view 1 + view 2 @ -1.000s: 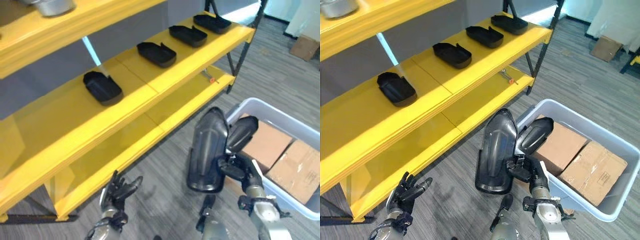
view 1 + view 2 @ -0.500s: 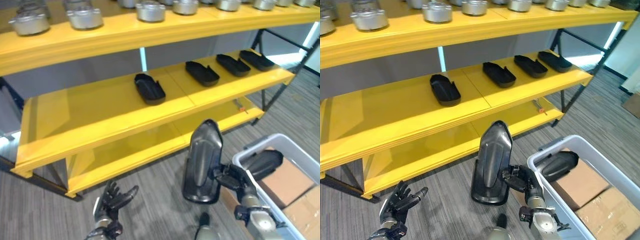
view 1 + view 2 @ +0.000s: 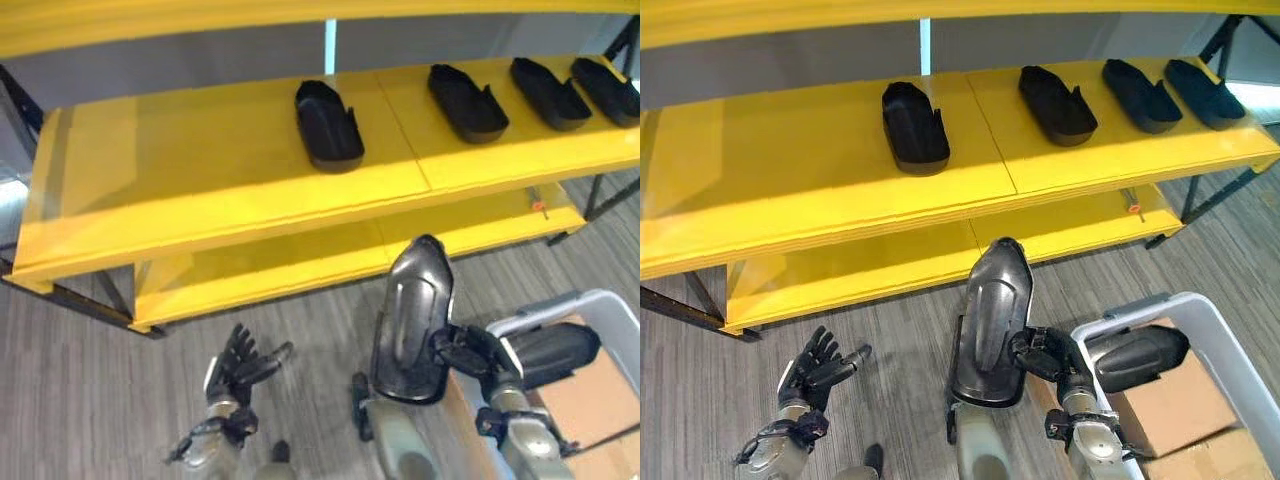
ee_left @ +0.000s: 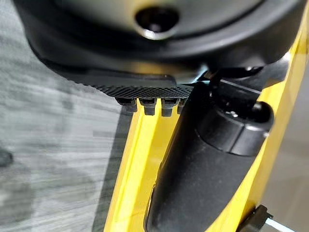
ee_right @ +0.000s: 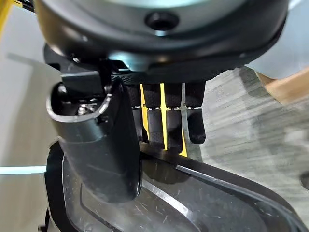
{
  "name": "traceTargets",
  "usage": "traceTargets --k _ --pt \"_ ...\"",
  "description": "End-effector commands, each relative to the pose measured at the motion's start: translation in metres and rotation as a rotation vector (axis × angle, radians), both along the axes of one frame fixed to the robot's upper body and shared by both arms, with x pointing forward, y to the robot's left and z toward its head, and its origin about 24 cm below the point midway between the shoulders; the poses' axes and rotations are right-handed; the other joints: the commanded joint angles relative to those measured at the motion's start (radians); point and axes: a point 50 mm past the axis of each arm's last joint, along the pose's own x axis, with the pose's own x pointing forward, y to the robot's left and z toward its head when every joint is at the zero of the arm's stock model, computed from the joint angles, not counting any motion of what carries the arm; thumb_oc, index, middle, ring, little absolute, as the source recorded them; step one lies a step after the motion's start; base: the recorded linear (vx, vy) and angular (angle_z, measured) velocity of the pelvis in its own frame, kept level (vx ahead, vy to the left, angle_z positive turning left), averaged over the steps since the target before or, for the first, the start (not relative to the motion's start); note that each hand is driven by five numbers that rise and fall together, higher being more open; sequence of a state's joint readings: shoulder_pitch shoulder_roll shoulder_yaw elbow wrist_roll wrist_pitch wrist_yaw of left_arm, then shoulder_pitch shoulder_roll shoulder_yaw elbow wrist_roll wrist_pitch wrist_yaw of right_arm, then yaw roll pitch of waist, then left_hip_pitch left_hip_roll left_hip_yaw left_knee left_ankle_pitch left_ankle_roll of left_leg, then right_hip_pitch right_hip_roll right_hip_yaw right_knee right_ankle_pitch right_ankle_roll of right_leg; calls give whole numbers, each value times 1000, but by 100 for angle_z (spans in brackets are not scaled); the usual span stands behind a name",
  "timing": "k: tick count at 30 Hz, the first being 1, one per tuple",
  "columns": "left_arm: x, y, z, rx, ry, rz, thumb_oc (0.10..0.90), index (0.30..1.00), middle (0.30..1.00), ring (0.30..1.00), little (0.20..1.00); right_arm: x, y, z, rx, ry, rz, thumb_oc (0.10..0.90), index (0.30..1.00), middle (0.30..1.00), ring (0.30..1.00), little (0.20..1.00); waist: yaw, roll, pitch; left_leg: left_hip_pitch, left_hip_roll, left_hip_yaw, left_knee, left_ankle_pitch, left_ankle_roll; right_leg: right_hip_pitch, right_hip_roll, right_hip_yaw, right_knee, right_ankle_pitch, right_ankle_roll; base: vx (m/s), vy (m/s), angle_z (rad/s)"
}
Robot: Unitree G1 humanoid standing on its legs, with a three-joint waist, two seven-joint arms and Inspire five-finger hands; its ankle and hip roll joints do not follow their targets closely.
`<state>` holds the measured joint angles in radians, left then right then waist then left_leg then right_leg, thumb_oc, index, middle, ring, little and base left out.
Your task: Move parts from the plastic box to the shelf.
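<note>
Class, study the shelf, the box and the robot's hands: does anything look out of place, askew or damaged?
Nothing stands out. Four black parts lie in a row on the yellow shelf; the right hand holds another part upright beside the plastic box.

Head stereo pair looks down on one yellow shelf (image 3: 230, 190); wrist cameras sit close along each robot hand

Grey wood-grain floor (image 3: 700, 360) under everything. Brown cardboard boxes (image 3: 1160, 405) lying flat, side by side. Small orange-tipped tool (image 3: 1132, 208) near right end of lower yellow board.
</note>
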<state>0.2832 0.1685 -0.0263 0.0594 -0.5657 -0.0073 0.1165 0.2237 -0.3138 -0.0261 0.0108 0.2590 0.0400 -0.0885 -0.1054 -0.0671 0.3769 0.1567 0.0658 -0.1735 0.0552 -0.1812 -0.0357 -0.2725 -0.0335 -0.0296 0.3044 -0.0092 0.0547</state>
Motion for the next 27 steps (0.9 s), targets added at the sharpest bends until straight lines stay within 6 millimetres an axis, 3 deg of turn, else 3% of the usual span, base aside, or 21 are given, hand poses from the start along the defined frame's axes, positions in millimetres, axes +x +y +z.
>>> traceTargets --k 1,12,14,18,20,21,22,23,26,27 --pt "5 14 34 75 -190 22 900 1000 1000 1000 1000 17 -5 63 9 -357 -2 400 300 300 300 300 -9 -21 -88 42 -167 11 -81 36 73 32 -23 -36 -215 159 71 135 -112 1" --pt "15 8 41 62 -221 10 900 1000 1000 1000 1000 22 -7 69 0 -384 -23 400 300 300 300 300 -17 -8 -97 51 -103 4 -62 7 35 49 -10 -87 -187 89 46 122 -91 22" --pt "15 6 40 43 -218 18 900 1000 1000 1000 1000 24 -4 69 3 -388 -14 400 300 300 300 300 -13 -8 -98 29 -101 19 36 7 15 81 3 -81 -192 64 30 124 -60 11" --pt "18 4 44 21 -249 19 900 1000 1000 1000 1000 27 -5 74 -1 -413 -8 400 300 300 300 300 25 -32 -57 -153 -154 60 394 127 -61 163 -9 -80 -231 49 6 3 -34 6" --pt "19 6 46 18 -255 24 900 1000 1000 1000 1000 28 -8 75 -6 -419 -26 400 300 300 300 300 38 -53 -36 -228 -97 124 444 141 -48 190 -26 -86 -240 40 4 6 -48 -7" --pt "20 7 47 17 -256 30 900 1000 1000 1000 1000 28 -8 76 -5 -423 -41 400 300 300 300 300 40 -66 -34 -252 -30 164 414 132 -29 207 -42 -88 -248 36 12 97 24 3" --pt "19 10 47 16 -254 42 900 1000 1000 1000 1000 28 -9 75 2 -424 -55 400 300 300 300 300 46 -74 -34 -254 58 187 301 112 -17 222 -58 -86 -256 30 27 123 82 30" --pt "17 13 47 22 -251 53 900 1000 1000 1000 1000 27 -9 73 7 -415 -61 400 300 300 300 300 50 -83 -39 -245 88 191 222 118 -21 227 -67 -77 -263 34 40 131 166 49" --pt "17 19 48 43 -247 98 900 1000 1000 1000 1000 28 -9 71 -1 -407 -77 400 300 300 300 300 71 -49 -50 -266 234 168 -47 336 -95 233 -75 -48 -261 11 67 127 233 25" --pt "17 19 48 43 -247 99 900 1000 1000 1000 1000 28 -9 71 -1 -406 -77 400 300 300 300 300 71 -48 -51 -259 236 170 -60 342 -97 234 -73 -48 -261 9 66 188 290 -23"
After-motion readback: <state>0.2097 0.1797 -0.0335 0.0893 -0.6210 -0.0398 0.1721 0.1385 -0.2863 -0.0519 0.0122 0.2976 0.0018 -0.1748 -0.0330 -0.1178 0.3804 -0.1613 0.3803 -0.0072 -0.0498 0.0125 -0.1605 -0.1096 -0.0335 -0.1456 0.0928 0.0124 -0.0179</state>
